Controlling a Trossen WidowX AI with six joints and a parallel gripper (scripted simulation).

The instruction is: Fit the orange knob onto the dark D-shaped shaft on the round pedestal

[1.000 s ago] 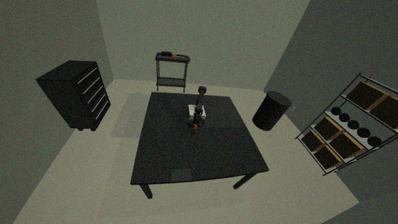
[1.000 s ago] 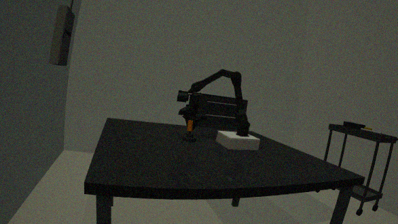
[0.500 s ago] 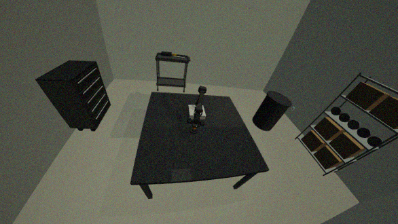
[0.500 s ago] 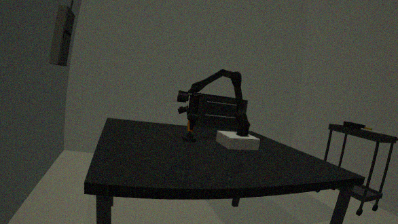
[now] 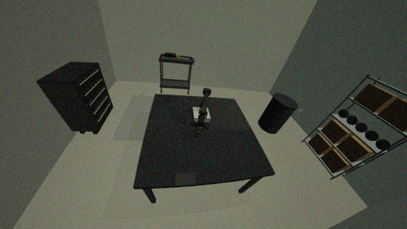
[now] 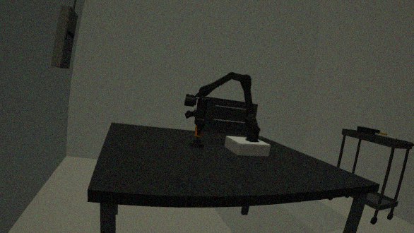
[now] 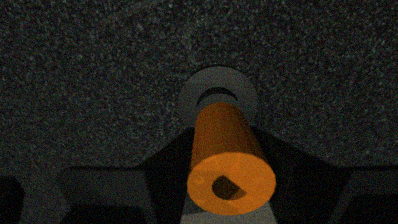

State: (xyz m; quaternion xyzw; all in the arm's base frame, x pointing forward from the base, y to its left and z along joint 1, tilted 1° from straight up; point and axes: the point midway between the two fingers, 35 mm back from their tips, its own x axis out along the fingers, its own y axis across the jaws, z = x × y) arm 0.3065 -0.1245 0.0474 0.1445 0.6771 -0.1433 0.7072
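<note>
My gripper [image 7: 221, 132] [image 6: 198, 131] [image 5: 198, 129] is shut on the orange knob [image 7: 227, 150] [image 6: 196, 131] [image 5: 198, 130] and holds it upright. In the wrist view the knob's near end shows a D-shaped hole with its flat side at the upper right. The knob's far end points down at the grey round pedestal [image 7: 187, 100] [image 6: 198, 144], right above it. A dark crescent [image 7: 217, 94] shows at the pedestal's middle, just past the knob's end; the shaft itself is hidden by the knob. I cannot tell whether the knob touches the shaft.
The arm stands on a white base block [image 6: 247, 145] [image 5: 206, 112] on the dark table [image 6: 159, 169] [image 5: 194, 156]. Around the table are a drawer chest [image 5: 74, 95], a cart [image 5: 176, 71] [image 6: 376, 141], a dark bin [image 5: 277, 112] and a shelf rack [image 5: 361, 128].
</note>
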